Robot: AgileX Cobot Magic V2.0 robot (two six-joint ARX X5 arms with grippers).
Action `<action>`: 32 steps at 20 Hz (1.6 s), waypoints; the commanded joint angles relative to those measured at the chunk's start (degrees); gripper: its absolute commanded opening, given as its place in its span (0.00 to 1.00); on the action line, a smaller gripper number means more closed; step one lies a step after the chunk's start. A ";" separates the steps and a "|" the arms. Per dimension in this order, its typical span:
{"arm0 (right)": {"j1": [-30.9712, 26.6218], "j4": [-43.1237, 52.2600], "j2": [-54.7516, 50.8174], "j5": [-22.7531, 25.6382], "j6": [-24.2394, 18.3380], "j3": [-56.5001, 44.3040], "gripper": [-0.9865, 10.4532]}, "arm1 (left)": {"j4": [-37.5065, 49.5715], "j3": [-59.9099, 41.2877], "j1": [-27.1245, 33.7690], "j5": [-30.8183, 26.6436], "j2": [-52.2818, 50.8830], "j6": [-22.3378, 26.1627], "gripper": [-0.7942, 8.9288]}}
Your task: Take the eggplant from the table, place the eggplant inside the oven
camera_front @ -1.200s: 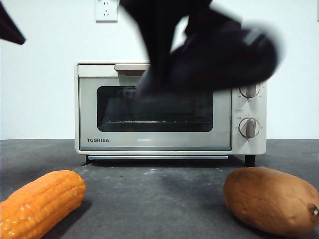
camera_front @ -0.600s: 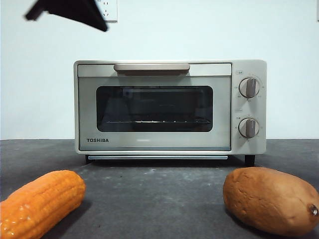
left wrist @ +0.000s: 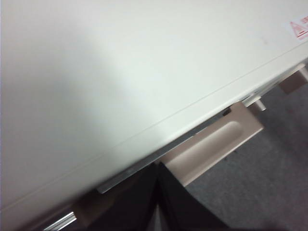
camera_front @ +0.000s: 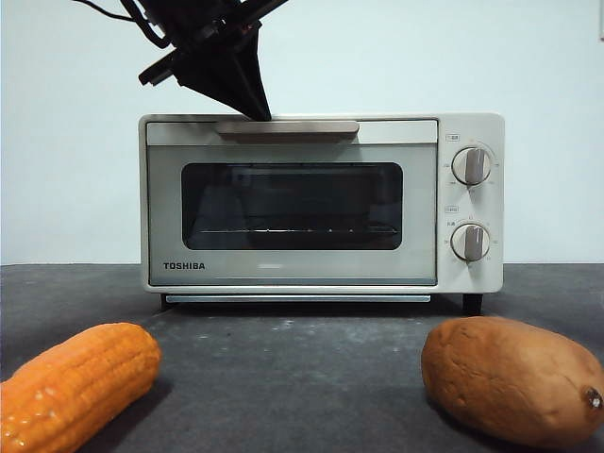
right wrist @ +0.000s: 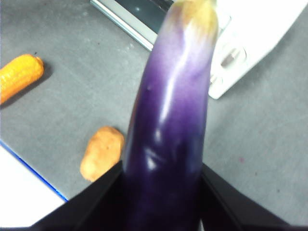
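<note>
The glossy purple eggplant (right wrist: 168, 134) stands up between the jaws of my right gripper (right wrist: 162, 190), which is shut on its lower part and holds it high above the grey table (right wrist: 82, 86). Its pale stem end points toward the cream Toshiba oven (camera_front: 293, 274); this arm is out of the front view. The oven door is closed. My left gripper (camera_front: 253, 106) comes down from the upper left, shut, its tip at the left part of the beige bar handle (camera_front: 288, 126). In the left wrist view the shut left gripper (left wrist: 156, 202) overlaps the handle (left wrist: 216, 144).
An orange corn cob (camera_front: 75, 382) lies at the front left of the table and a brown sweet potato (camera_front: 514, 377) at the front right. Both also show below the eggplant: corn cob (right wrist: 19, 77), sweet potato (right wrist: 101, 151). A white surface with a blue edge (right wrist: 19, 192) borders the table.
The dark arm carrying the eggplant has risen out of the front view. The other arm has moved in from the top left corner and down to the oven's handle.
</note>
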 commanded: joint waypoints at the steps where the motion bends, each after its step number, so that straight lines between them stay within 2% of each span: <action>1: 0.63 -1.38 -1.75 0.33 2.19 -1.27 0.22 | -0.02 1.31 -0.55 -2.32 2.34 3.17 0.09; 8: 0.63 0.00 -5.31 0.11 3.67 -3.63 0.22 | -9.57 1.40 -3.26 -2.16 2.80 3.21 0.09; 17: 0.63 1.90 -5.20 -0.07 3.21 -3.63 0.22 | -28.92 1.40 -11.91 -2.10 1.46 5.44 0.09; 19: 0.63 1.97 -5.20 -0.07 3.15 -3.63 0.22 | -31.08 1.40 -13.55 -2.10 0.76 5.75 0.09; 22: 0.63 3.65 -5.18 -0.63 2.49 -3.63 0.22 | -30.12 1.38 -14.62 -2.14 -1.14 5.75 0.09; 24: 0.63 5.51 -5.11 -3.43 0.76 -3.63 0.22 | -28.17 1.27 -14.29 -2.99 -2.71 5.44 0.09; 27: 0.63 9.01 -3.37 -7.04 -1.90 -3.63 0.22 | -24.87 0.79 -11.89 -4.76 -5.29 4.59 0.09; 32: 0.63 14.51 3.04 -9.11 -7.10 -3.63 0.22 | -17.64 -6.25 -5.95 -4.74 -11.96 2.67 0.09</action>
